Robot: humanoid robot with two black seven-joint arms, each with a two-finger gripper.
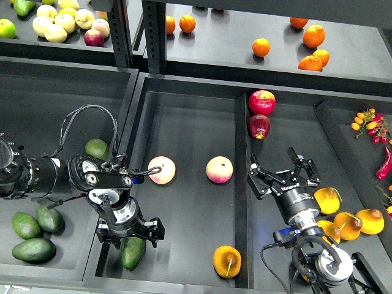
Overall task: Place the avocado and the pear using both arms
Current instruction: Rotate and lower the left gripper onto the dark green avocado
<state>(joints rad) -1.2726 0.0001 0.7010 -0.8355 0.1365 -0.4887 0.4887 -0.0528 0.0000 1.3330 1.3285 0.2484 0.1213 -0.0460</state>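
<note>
A dark green avocado [133, 253] lies in the front left corner of the middle tray [184, 122]. My left gripper [129, 234] hovers just above its upper end, jaws spread wide and not holding it. An orange-yellow pear [226, 261] with a stem lies at the front of the same tray, near the divider. My right gripper [282, 176] is open and empty over the right tray, above and to the right of that pear.
Two pink-and-cream apples [162, 169] [219, 169] lie mid-tray. Two red apples [261, 101] sit at the back right. More pears [347, 224] lie right of my right arm. More avocados [33, 249] fill the left tray. Oranges [313, 35] lie on the shelf.
</note>
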